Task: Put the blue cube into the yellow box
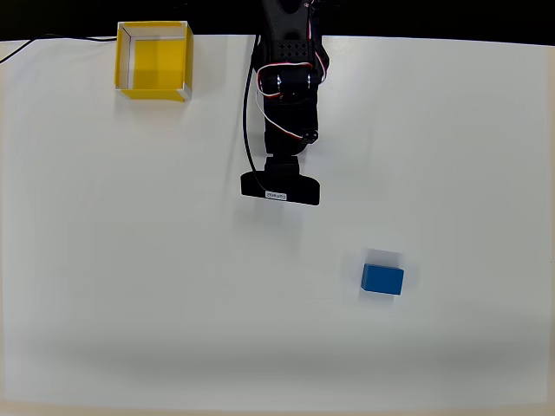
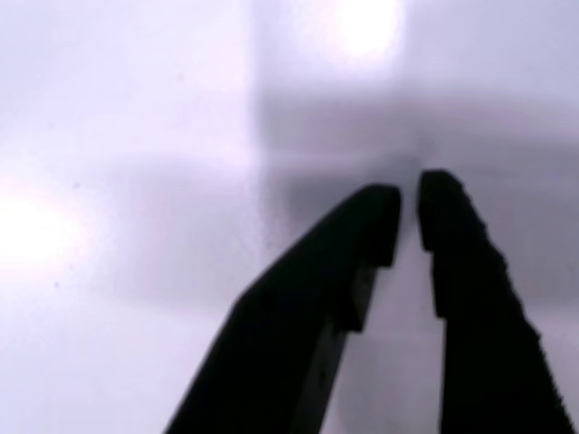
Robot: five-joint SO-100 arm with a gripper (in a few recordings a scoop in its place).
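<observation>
Blue matte oblong cube (image 1: 382, 279) lies lower-right of black two-finger gripper (image 2: 409, 203) in overhead view, well apart, long axis approx left-right; jaws nearly together, holding nothing.

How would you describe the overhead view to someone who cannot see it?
A small solid blue cube sits alone on a white table, right of centre. A black robot arm reaches in from the top edge, and a square open yellow box stands top left.

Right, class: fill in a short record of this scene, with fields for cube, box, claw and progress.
cube: blue, on the white table, lower right in the overhead view
box: yellow, open-topped, holds nothing, upper left near the table's far edge
claw: nearly closed, a thin gap between the tips, nothing held, bare table below
progress: cube not yet picked up, far from box
</observation>
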